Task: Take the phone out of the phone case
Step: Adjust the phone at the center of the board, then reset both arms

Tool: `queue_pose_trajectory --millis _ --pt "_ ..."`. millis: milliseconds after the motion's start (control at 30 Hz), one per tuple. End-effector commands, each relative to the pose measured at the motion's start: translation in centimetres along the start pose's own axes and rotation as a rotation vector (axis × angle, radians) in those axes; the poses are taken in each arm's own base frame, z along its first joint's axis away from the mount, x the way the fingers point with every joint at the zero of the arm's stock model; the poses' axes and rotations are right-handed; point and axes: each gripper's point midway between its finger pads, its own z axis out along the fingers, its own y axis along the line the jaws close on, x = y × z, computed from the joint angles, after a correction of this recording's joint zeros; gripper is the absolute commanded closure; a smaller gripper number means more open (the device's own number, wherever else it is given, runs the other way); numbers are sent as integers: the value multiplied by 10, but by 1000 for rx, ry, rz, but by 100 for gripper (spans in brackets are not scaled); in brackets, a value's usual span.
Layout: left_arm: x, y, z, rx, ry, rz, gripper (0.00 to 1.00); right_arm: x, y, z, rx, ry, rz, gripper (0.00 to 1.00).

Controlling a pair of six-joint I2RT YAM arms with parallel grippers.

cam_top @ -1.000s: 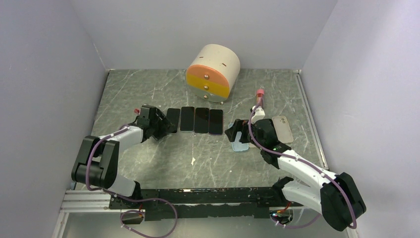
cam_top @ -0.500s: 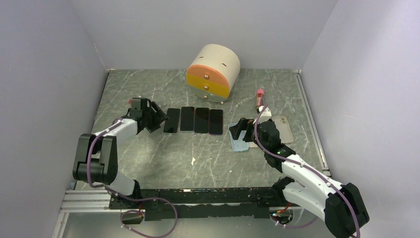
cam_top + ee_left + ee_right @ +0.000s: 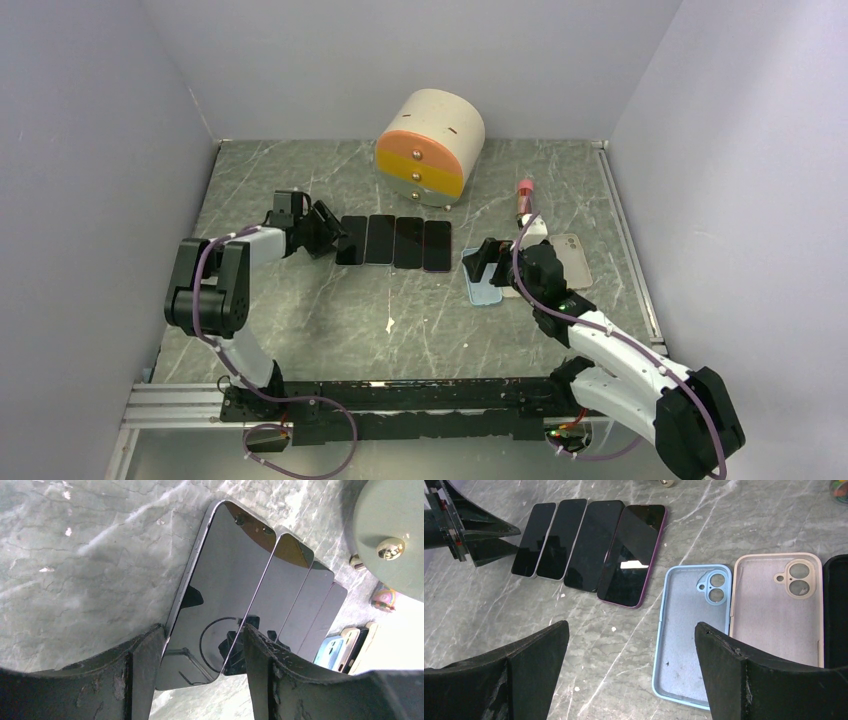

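We are holding left gripper [image 3: 202, 630] and right gripper [image 3: 631, 627] spread, one straddling the phone row [image 3: 589, 550] at its end, seemingly to straighten it, one above the adjacent empty blue case [image 3: 686, 630].

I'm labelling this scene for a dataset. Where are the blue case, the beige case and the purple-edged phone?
blue case [image 3: 679, 640], right wrist view, bare inner floor.
beige case [image 3: 769, 612], right wrist view, inner floor.
purple-edged phone [image 3: 631, 555], right wrist view, screen middle.

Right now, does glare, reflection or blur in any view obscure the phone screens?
Left wrist: the screen of the leftmost phone mirrors a dark silhouette, and the phone cases at the right edge are washed out. Right wrist: sharp, with one small white glare patch on the purple phone. Top external: even light, soft shadows, no glare.
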Motion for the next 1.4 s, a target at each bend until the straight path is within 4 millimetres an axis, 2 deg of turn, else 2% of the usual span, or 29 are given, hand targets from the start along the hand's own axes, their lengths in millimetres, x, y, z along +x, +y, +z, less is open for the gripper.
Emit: queue_pose_trajectory --millis 0,300,400,567,767,800,967,1200,1367 --pt "4 -6 4 41 36 68 36 -8 3 1 -19 -31 -8 1" --pt "10 -4 2 34 105 175 36 -7 5 2 -26 -29 -7 1" --pt "4 -7 -11 19 64 177 34 -11 1 0 -2 -45 -2 1" --pt "-15 -15 -48 -30 -57 178 30 -20 -8 -6 63 -80 25 1" --pt "-41 -23 -121 -105 -263 186 26 -39 -31 -24 222 -162 130 1" --pt "-46 -28 -140 -100 -316 192 25 -44 -34 -29 245 -178 130 1" --pt "-53 -43 -207 -78 -453 250 24 -68 -39 -57 289 -246 30 1" --pt "-55 -50 -291 -85 -630 381 21 -107 -46 -112 333 -411 -5 1" --pt "-53 -38 -352 -129 -812 443 17 -133 -46 -160 383 -461 -3 1"
